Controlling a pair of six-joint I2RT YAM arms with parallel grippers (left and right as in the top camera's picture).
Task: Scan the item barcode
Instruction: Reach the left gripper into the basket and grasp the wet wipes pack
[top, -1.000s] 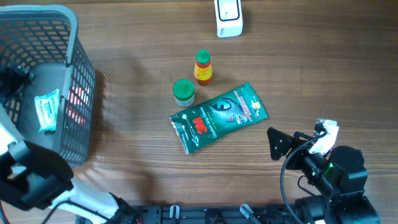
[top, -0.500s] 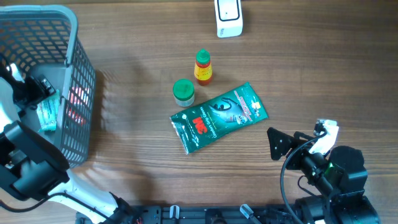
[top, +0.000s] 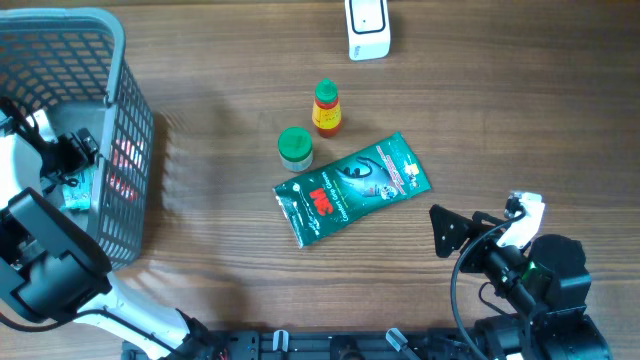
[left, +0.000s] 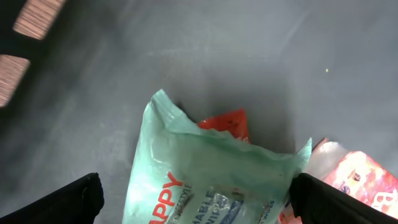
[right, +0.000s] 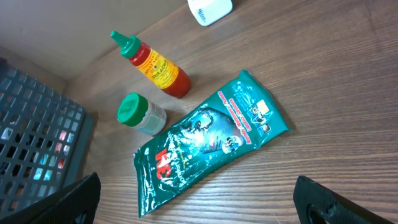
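My left gripper (top: 68, 160) is inside the grey basket (top: 112, 60), open, just above a pale green wipes packet (left: 211, 168). In the left wrist view the packet lies between my two dark fingertips (left: 78, 198), and I cannot tell whether they touch it. A red packet (left: 227, 121) peeks out from under it. The white scanner (top: 367, 28) stands at the table's far edge. My right gripper (top: 485, 222) rests open at the near right with nothing between its fingers.
On the wood in the middle lie a dark green pouch (top: 350, 188), a red sauce bottle (top: 326, 108) with a green cap and a small green-lidded jar (top: 295, 147). The basket's mesh wall (right: 31, 137) rises at the left.
My left gripper has moved down inside the basket and now sits over the pale green packet. The right arm and the items on the table have not moved.
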